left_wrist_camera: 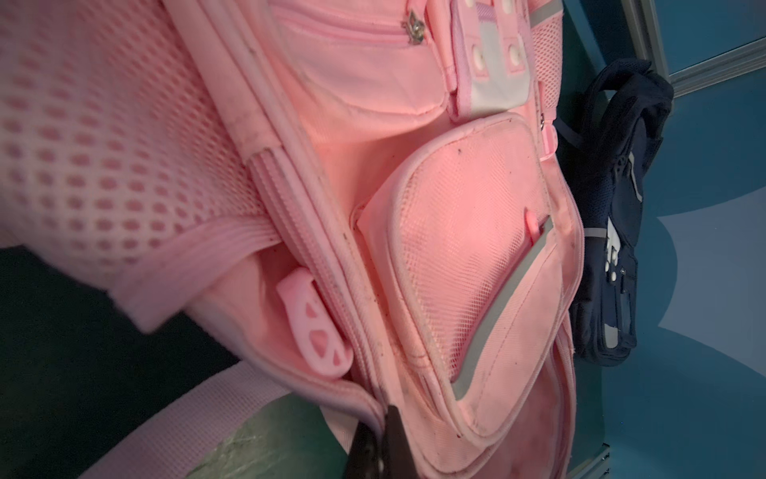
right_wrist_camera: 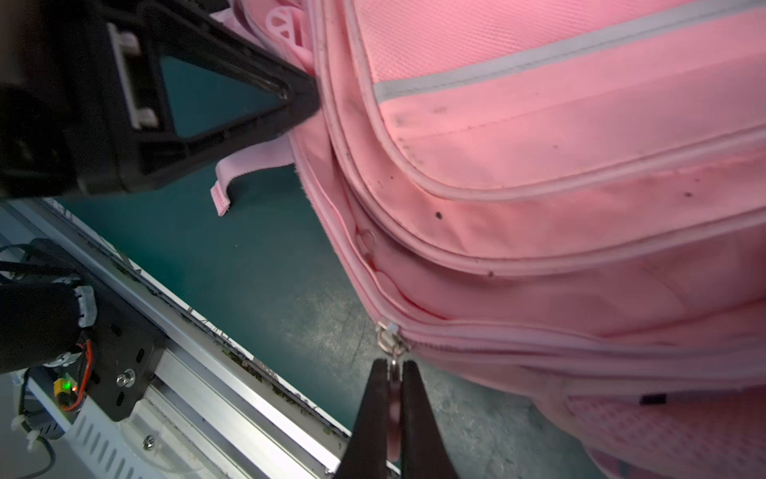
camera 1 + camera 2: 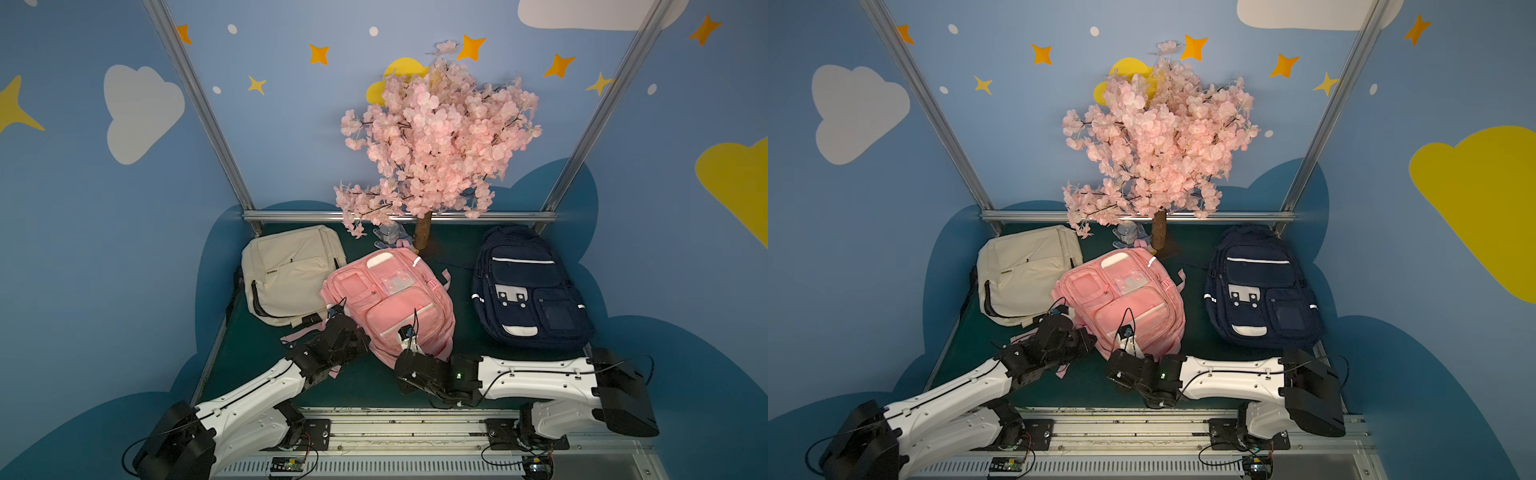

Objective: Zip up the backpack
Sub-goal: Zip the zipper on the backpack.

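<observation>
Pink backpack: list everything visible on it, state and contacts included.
The pink backpack lies front-up and askew on the green mat, between a cream backpack and a navy backpack. It looks like soft woven fabric, scuffed with dark specks. It has several zipped front pockets, a mesh front pocket, grey reflective strips and a loose strap. The left gripper pinches its edge seam. The right gripper is shut on the zipper pull of a lower zip.
</observation>
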Available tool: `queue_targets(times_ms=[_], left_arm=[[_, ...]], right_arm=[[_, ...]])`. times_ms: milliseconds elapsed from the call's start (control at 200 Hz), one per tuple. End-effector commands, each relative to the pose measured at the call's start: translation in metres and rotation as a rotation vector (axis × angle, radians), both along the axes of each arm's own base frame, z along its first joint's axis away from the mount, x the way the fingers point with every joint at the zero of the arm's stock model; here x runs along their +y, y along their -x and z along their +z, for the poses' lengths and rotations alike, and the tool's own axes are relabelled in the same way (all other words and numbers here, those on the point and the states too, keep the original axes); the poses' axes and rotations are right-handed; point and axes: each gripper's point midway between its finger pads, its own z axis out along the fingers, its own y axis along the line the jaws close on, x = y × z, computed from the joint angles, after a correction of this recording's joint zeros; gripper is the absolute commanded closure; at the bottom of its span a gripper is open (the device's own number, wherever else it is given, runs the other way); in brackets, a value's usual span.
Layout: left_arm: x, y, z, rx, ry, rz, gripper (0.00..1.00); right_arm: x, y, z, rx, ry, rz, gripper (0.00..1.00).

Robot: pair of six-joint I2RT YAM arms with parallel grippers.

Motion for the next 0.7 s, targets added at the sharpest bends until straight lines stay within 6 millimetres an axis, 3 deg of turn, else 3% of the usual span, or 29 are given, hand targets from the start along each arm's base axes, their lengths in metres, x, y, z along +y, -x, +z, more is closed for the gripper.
queue_targets(times_ms=[0,170,285,415,531,696], left_arm=[[0.025,-0.023,0.038,-0.148,-0.060,0.066,0.97],[0.046,-0.020,0.058,-0.203,-0.098,0.095,0.97],[0.043,-0.020,0.061,-0.205,-0.088,0.075,0.98],[0.027,-0.034,0.067,-0.212,-0.073,0.026,0.97],[0.014,-0.059,0.078,-0.213,-0.106,-0.021,0.98],[0.034,-0.083,0.074,-0.194,-0.113,0.050,0.93]], right_arm=[[-0.057,-0.006,-0.013,0.000,0.127,-0.117,1.00],[-0.111,-0.025,-0.018,-0.016,0.084,-0.263,1.00],[-0.128,-0.037,-0.012,-0.010,0.017,-0.304,1.00],[-0.117,-0.039,0.003,-0.038,-0.052,-0.243,1.00],[-0.100,-0.033,0.011,-0.037,-0.092,-0.204,1.00],[-0.063,-0.022,0.010,-0.032,-0.111,-0.123,1.00]])
